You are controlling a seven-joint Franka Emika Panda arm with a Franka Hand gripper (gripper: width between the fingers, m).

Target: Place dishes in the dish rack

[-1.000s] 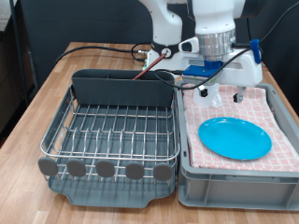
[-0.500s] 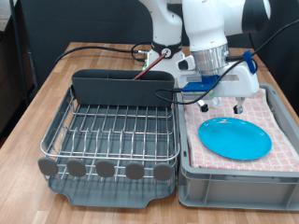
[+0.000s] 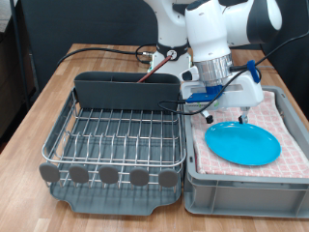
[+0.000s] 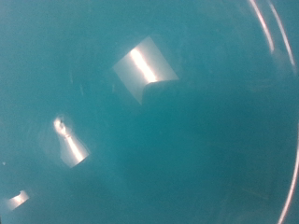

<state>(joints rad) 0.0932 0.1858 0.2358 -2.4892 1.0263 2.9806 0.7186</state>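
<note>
The wooden bench (image 3: 39,92) carries the rack (image 3: 116,135), its wire grid bare, and beside it on the exterior view's right a grey bin (image 3: 246,184). The plate (image 3: 242,142) lies flat on the bin's checked cloth. The end effector (image 3: 225,111) hangs low at the plate's far edge, probably reaching for it; the wrist view shows only blue glaze, but the gripper is open.

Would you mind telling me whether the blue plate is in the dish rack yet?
Not yet. The blue plate lies flat on the pink checked cloth in the grey bin, beside the dish rack, whose wire grid holds nothing.
</note>
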